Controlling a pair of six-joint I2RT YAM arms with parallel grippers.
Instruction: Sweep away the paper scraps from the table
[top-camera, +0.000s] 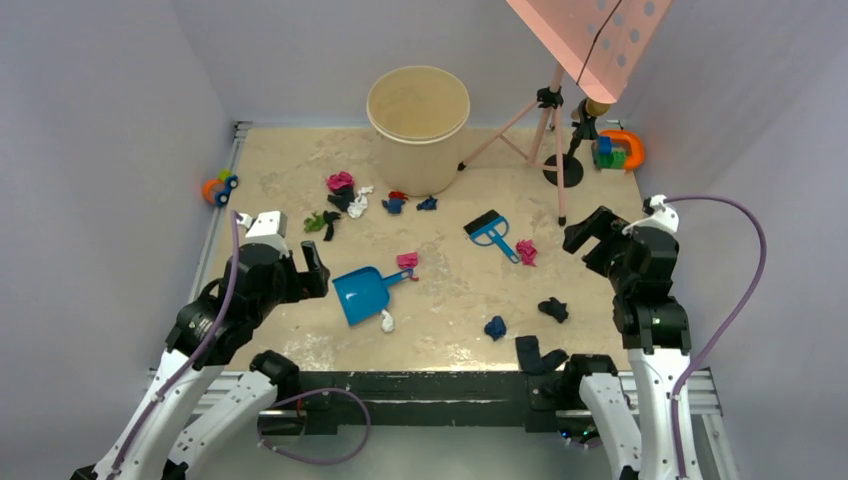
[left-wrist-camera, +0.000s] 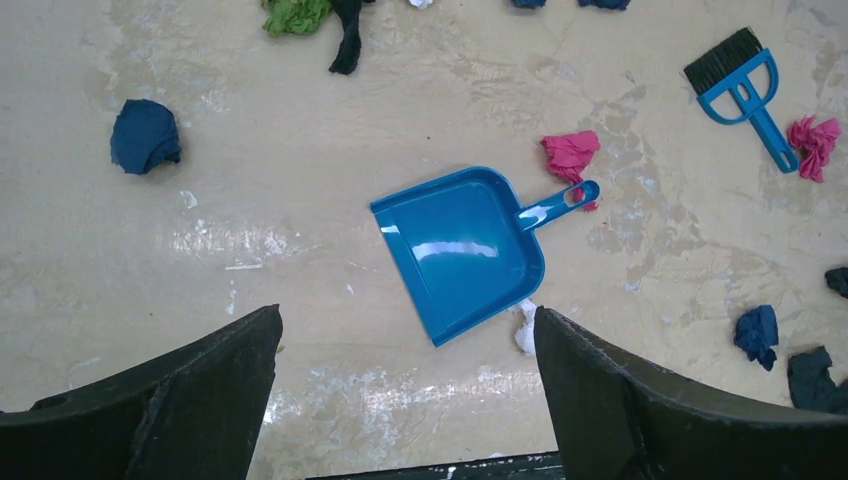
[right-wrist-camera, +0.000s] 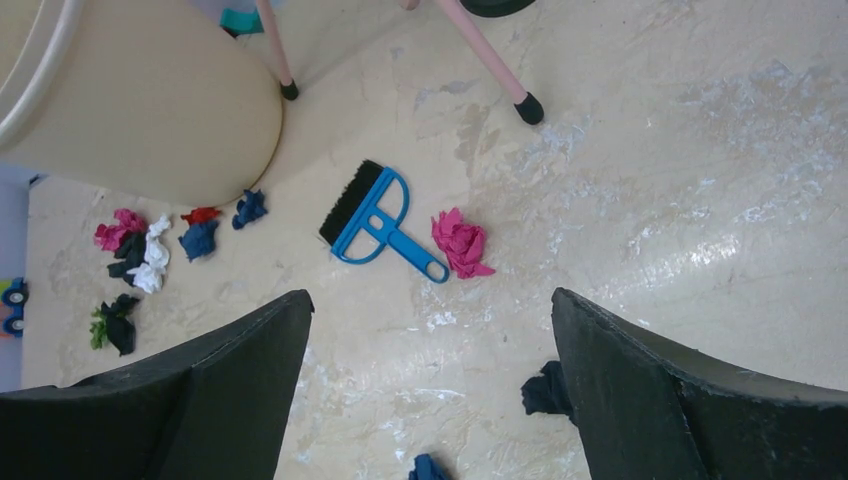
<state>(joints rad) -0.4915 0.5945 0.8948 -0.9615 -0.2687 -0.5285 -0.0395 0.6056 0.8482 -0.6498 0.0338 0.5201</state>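
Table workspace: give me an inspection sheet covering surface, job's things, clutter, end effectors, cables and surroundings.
Surface: table beige, mottled, littered.
Job's things: scraps scattered loose; dustpan empty, brush beside a pink scrap, both lying flat.
Clutter: bucket, toy car, blocks, tripod at the far end.
End effectors: left end effector open, aimed at the dustpan; right end effector open, aimed at the brush; both empty.
Cables: purple cables along both arms, one looping below the front bar.
Surroundings: grey walls; pink perforated panel overhead.
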